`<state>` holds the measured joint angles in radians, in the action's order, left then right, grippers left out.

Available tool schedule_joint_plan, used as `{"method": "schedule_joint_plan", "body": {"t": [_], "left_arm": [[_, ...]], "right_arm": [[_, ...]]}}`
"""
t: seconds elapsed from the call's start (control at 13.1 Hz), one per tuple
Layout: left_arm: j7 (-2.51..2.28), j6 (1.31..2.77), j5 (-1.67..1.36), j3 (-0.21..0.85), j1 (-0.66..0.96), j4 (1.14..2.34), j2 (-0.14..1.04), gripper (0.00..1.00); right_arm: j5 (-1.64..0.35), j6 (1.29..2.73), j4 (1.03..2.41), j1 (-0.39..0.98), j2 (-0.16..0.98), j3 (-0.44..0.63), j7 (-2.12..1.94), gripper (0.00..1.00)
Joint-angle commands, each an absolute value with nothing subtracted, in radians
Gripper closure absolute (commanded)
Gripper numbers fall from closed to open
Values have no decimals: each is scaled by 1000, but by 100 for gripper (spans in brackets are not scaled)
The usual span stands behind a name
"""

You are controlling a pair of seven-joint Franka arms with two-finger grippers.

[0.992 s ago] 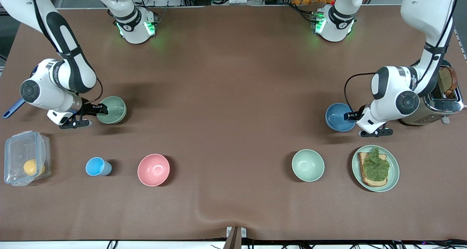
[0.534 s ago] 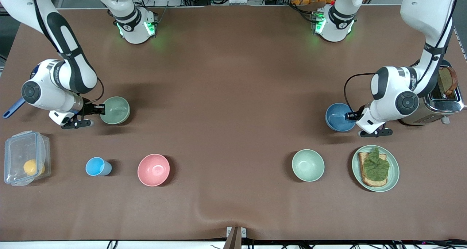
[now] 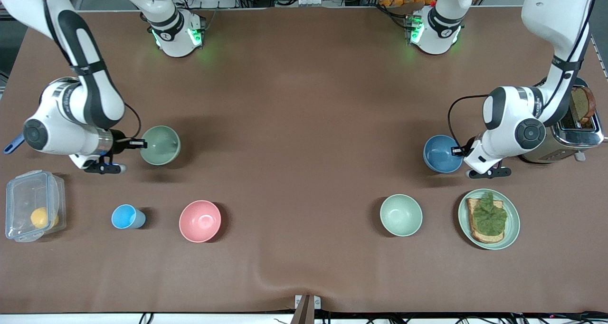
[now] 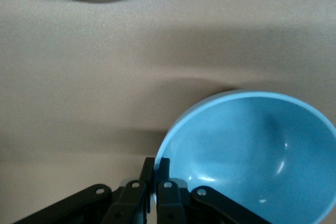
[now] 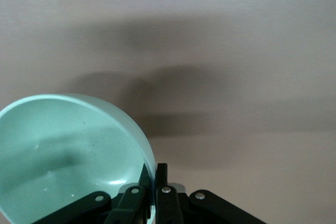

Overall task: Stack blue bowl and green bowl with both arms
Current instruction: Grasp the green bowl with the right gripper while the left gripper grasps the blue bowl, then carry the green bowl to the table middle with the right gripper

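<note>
The sage-green bowl (image 3: 161, 145) is held tilted just above the table at the right arm's end. My right gripper (image 3: 141, 144) is shut on its rim; the right wrist view shows the bowl (image 5: 68, 150) with the fingers (image 5: 161, 174) pinching its edge. The blue bowl (image 3: 440, 153) is beside the toaster at the left arm's end. My left gripper (image 3: 459, 149) is shut on its rim; the left wrist view shows the bowl (image 4: 252, 150) with the fingers (image 4: 149, 169) clamped on the edge.
A pink bowl (image 3: 200, 221), a light-blue cup (image 3: 126, 216) and a clear box (image 3: 32, 205) holding a yellow fruit lie nearer the camera. So do a mint bowl (image 3: 401, 214) and a plate (image 3: 510, 233) with toast. A toaster (image 3: 572, 129) stands beside the left arm.
My right gripper has lifted the green bowl, tilted it and carried it toward the table's middle. The left gripper and the blue bowl have barely moved.
</note>
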<state>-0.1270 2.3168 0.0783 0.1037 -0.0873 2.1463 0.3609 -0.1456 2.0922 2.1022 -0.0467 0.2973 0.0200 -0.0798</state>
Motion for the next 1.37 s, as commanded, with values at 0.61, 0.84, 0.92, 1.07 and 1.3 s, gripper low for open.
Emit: {"method": "schedule_joint_plan", "body": {"t": [0.61, 0.84, 0.92, 1.07, 1.3], "left_arm": [[-104, 2310, 98, 109, -97, 2100, 302, 100], [-104, 2243, 98, 124, -97, 2042, 293, 100], [-103, 2215, 97, 124, -95, 2017, 293, 100], [-95, 2172, 95, 133, -95, 1973, 291, 100], [-75, 2096, 89, 146, -95, 1909, 285, 100]], "right_arm": [[-388, 2115, 2094, 303, 227, 9, 483, 100], [-390, 2253, 2094, 455, 244, 11, 716, 100], [-390, 2300, 2092, 506, 253, 11, 797, 100], [-388, 2377, 2065, 601, 296, 11, 906, 100], [-384, 2387, 1961, 692, 376, 12, 1064, 100]]}}
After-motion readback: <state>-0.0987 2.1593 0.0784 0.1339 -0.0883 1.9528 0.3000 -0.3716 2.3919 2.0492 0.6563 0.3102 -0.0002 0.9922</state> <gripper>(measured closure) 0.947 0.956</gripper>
